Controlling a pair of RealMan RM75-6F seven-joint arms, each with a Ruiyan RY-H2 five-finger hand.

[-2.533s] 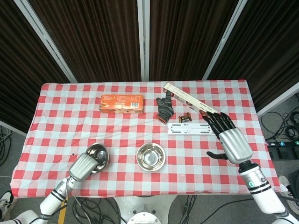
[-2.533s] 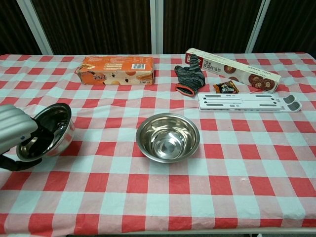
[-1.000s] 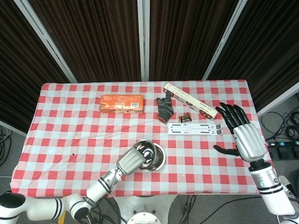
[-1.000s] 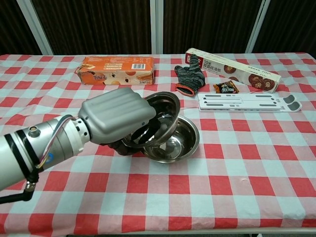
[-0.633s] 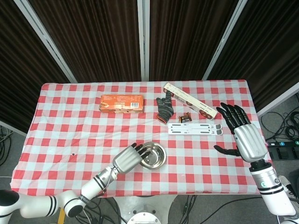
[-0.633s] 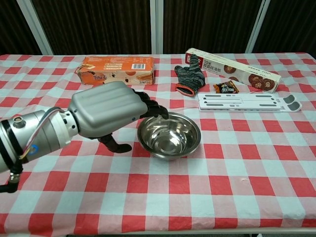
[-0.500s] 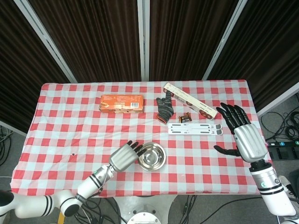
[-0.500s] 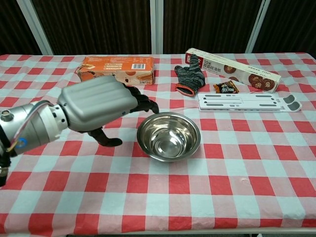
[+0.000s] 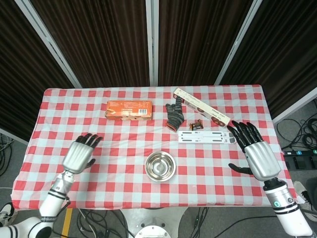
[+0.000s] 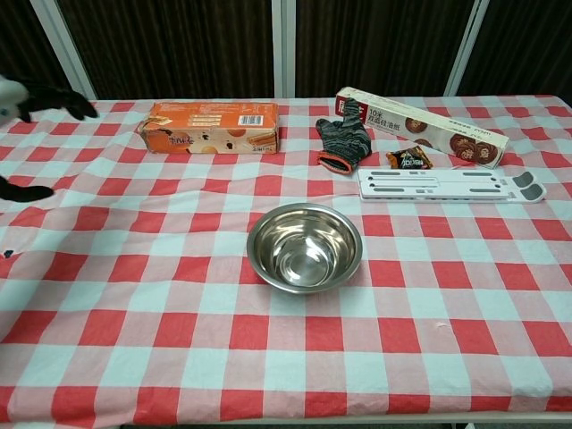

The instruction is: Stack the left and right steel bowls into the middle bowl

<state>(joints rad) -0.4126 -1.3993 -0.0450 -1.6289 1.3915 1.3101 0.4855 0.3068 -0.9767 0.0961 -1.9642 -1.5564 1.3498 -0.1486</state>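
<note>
A stack of steel bowls sits in the middle of the checked table, near the front. My left hand hovers at the table's left side with fingers spread and nothing in it; only its dark fingertips show at the chest view's left edge. My right hand is held over the table's right side, fingers apart and empty. No other steel bowl is visible on either side.
An orange box lies at the back left. A dark glove, a long biscuit box, a small snack packet and a white rack lie at the back right. The table's front edge is near.
My left hand let go of the bowl in the middle bowl and has drawn back to the table's left side, empty. The right hand shifted slightly to the right.
</note>
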